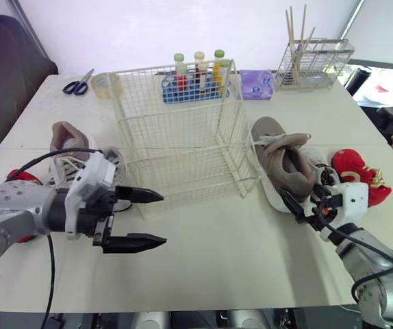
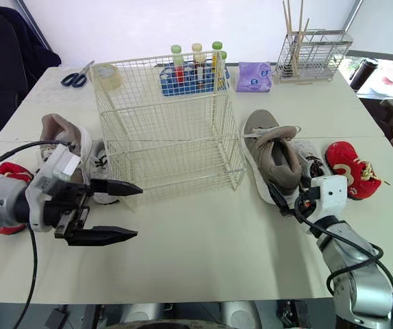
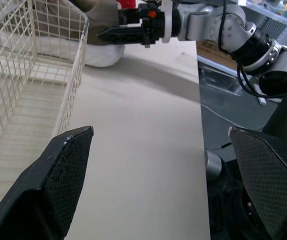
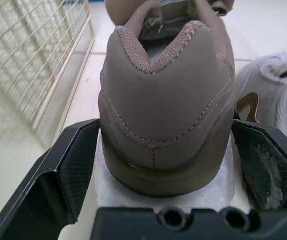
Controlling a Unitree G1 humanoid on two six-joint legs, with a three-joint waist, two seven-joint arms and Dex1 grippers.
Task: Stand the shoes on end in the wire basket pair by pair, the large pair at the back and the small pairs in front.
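Bare table (image 1: pixel 217 240) before wire basket (image 1: pixel 183 137), shoes (image 1: pixel 285 161) flanking

Bright, even light; faint soft shadow beside the wire basket (image 1: pixel 183 137).

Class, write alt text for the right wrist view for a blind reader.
The heel of a taupe shoe sits between the open black fingers of the right gripper; a wire basket and a white shoe flank it.

Wire basket (image 1: pixel 183 130): cream-coated metal wire, smooth.
Large shoe (image 4: pixel 166 105): matt taupe suede-like cloth, stitched; white rough sole.
Tabletop (image 1: pixel 231 240): smooth, matt.
Right claw pads (image 4: pixel 268 170): black plastic, finely grained.
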